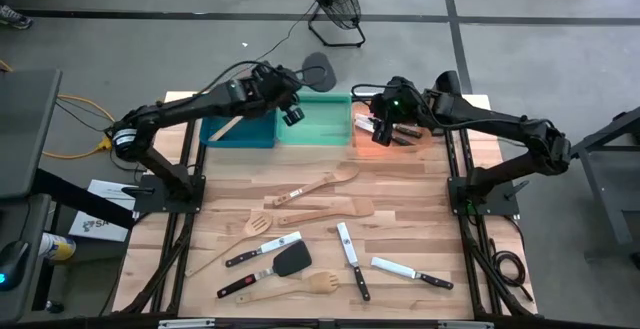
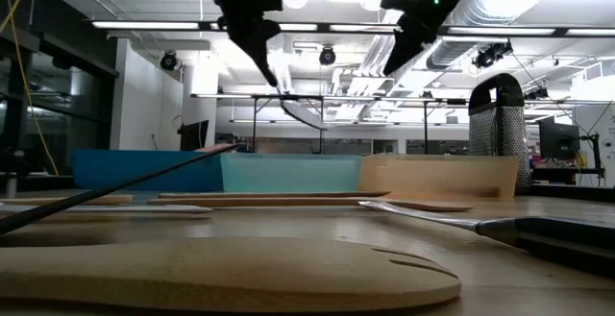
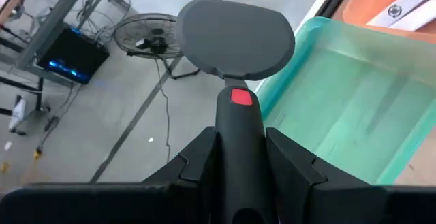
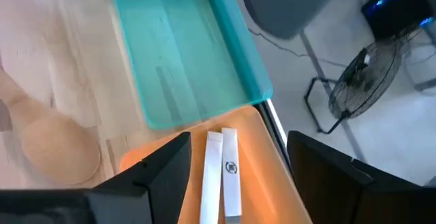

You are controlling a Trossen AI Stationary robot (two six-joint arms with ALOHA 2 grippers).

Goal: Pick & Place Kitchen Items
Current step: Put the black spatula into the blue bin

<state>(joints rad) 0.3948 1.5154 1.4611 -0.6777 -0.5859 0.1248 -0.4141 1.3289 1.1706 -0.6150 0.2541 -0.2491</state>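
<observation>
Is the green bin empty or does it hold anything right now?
Empty: the green bin shows only its bare floor in both wrist views; the left gripper holds a grey turner above its edge.

Three bins [image 1: 320, 121] are set in a row along the table's [image 1: 420, 229] far edge. Two knives [image 4: 223, 169] are laid in the right-hand bin. Remaining utensils [image 1: 320, 239] are scattered nearer than the bins.

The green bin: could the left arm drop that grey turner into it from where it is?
Probably yes. The left gripper holds the grey turner over the green bin's far edge, nothing between them; the head overhangs the floor.
</observation>
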